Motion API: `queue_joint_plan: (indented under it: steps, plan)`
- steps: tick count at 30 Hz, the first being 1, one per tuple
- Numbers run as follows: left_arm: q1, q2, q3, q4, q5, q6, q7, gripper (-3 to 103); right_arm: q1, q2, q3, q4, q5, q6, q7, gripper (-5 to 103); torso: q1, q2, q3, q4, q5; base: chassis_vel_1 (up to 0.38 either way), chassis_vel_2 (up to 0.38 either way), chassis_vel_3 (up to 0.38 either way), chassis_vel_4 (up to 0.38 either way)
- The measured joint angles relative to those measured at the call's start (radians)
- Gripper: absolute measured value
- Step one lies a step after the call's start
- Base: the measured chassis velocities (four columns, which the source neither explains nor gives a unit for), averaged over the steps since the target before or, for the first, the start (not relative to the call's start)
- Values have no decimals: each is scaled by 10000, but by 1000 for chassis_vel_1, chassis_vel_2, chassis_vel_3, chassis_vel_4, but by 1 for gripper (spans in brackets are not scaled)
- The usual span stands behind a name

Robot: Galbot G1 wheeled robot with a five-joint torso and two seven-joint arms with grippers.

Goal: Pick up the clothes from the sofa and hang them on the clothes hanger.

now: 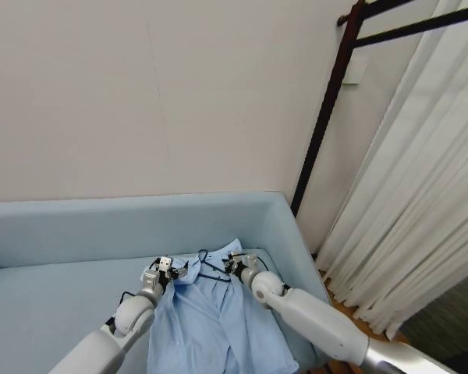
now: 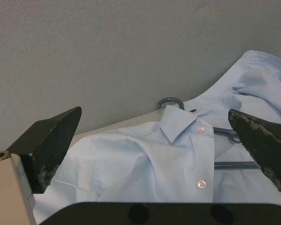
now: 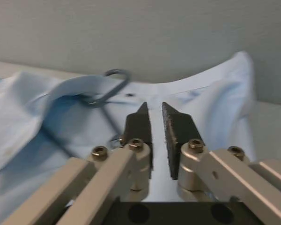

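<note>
A light blue shirt (image 1: 218,327) on a dark blue hanger lies flat on the pale blue sofa (image 1: 54,312), collar toward the backrest. The hanger hook (image 1: 203,255) sticks out at the collar. My left gripper (image 1: 165,265) hovers open over the shirt's left shoulder; in the left wrist view its black fingers (image 2: 51,140) stand wide apart around the collar and hook (image 2: 170,101). My right gripper (image 1: 232,263) is at the other shoulder, just right of the hook. In the right wrist view its fingers (image 3: 154,105) are drawn together just over the fabric (image 3: 210,93), beside the hook (image 3: 114,79).
A dark wooden clothes rack (image 1: 324,117) rises behind the sofa's right end, its top bars near the upper right corner. White curtains (image 1: 421,195) hang to the right. The sofa backrest (image 1: 125,222) stands close behind both grippers.
</note>
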Motion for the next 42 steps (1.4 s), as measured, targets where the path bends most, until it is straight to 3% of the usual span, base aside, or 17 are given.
queue_joint_plan:
  steps: [2,8,11,14,19,21,23,30,32,34,35,36,42]
  plan:
    - [-3,-22,33,7,0,0,4,100,281,222,69,-754,-42,6,6,20,0,-1,0,1,-1,0,0,0,0]
    - [-63,-5,55,55,0,-2,13,100,863,1010,130,-2600,-60,203,-161,36,0,0,2,5,-1,0,0,0,0]
    - [-101,23,53,92,-1,-3,17,100,1234,1713,257,-4077,-52,345,-225,52,0,-1,1,4,0,0,0,0,0]
    - [-113,27,50,115,-3,-4,18,100,1435,2038,315,-4853,-69,439,-357,58,0,-1,2,4,-1,0,0,0,0]
    - [-132,-6,63,173,-7,-6,20,100,1742,2541,317,-6146,-110,575,-800,82,1,-1,2,2,-2,0,0,0,0]
    - [-136,-18,69,178,-9,-10,20,100,1764,2702,309,-6510,-147,653,-945,73,1,-1,2,3,0,0,0,0,0]
    - [-137,-20,70,184,-9,-12,21,100,1756,2736,303,-6597,-148,666,-999,73,1,-1,2,3,0,0,0,0,0]
    - [-231,-48,83,325,-6,-158,-25,100,1501,2739,238,-6784,-280,782,-1370,41,1,-1,1,2,0,0,0,0,0]
    - [-242,-48,86,330,-7,-158,-27,100,1485,2741,233,-6797,-280,785,-1395,41,1,-1,2,2,0,0,0,0,0]
    - [-273,-47,89,342,-7,-159,-27,100,1456,2758,219,-6803,-284,790,-1457,30,1,-1,1,2,0,0,0,0,0]
    - [-281,-46,90,351,-6,-159,-27,100,1446,2779,219,-6815,-291,795,-1494,30,1,-1,1,2,0,0,0,0,0]
    - [-287,-43,91,367,-6,-160,-26,100,1440,2823,215,-6872,-312,807,-1525,19,0,-1,1,3,0,0,0,0,0]
    - [-285,-39,87,366,-7,-165,-22,100,1398,2926,238,-6983,-389,931,-1528,3,1,-1,1,5,0,0,0,0,0]
